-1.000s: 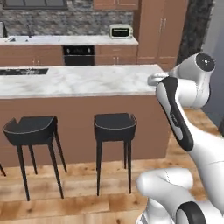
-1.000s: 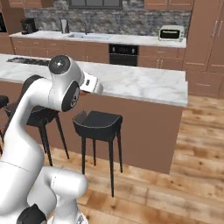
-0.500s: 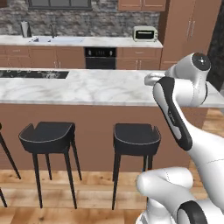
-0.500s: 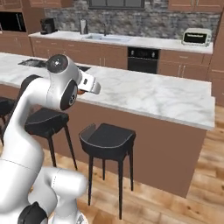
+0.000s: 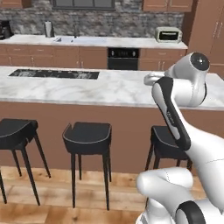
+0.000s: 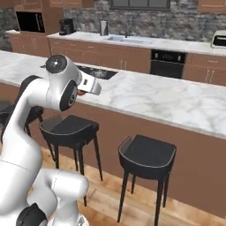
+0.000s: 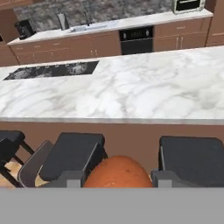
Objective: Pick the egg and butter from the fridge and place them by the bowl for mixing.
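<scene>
The egg (image 7: 117, 173), an orange-red rounded ball, sits between my two dark fingertips (image 7: 69, 178) at the bottom of the hand view. My gripper (image 7: 117, 177) is shut on it. In the right base view the gripper (image 6: 90, 85) is held high in front of the arm, and a sliver of the egg (image 6: 82, 93) shows orange beneath it. The hand (image 5: 151, 79) hangs at the near edge of the marble island in the left base view. The butter, the fridge and the bowl are out of view.
A long marble island counter (image 5: 87, 87) runs across in front of me, with a dark cooktop (image 7: 52, 70) set into it. Black stools (image 5: 87, 133) (image 6: 148, 152) stand along its near side. Behind are wooden cabinets, an oven (image 5: 123, 58) and a toaster oven (image 5: 168, 34).
The whole scene has slid to the right in both base views, so the base has driven left along the island. The arm keeps its pose with the egg still gripped.
</scene>
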You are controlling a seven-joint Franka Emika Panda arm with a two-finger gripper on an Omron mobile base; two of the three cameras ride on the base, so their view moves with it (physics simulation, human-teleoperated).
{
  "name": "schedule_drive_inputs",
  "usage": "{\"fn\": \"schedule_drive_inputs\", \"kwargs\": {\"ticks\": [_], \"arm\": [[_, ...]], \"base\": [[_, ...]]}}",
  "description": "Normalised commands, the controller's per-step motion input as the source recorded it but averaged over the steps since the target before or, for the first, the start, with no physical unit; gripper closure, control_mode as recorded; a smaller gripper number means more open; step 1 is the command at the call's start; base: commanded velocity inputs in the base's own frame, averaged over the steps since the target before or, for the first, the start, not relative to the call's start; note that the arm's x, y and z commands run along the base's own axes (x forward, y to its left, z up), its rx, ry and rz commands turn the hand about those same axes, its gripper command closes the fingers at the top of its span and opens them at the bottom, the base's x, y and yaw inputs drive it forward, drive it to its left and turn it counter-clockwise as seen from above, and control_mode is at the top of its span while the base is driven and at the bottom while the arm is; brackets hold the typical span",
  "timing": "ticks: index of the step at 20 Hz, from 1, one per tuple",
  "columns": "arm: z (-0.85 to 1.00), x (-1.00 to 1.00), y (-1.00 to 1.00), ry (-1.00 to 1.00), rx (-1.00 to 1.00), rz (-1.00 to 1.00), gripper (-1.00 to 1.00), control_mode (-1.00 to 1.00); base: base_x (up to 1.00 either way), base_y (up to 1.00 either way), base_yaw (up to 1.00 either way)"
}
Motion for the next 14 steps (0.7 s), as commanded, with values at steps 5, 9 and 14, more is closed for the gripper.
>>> {"fn": "schedule_drive_inputs", "kwargs": {"ticks": [5, 9, 14], "arm": [[0.0, 0.0, 0.0, 0.0, 0.0, 0.0, 1.0, 1.0], [0.0, 0.0, 0.0, 0.0, 0.0, 0.0, 1.0, 1.0], [0.0, 0.0, 0.0, 0.0, 0.0, 0.0, 1.0, 1.0]], "base": [[0.17, 0.34, 0.47], [0.2, 0.28, 0.48], [0.45, 0.29, 0.32]]}}
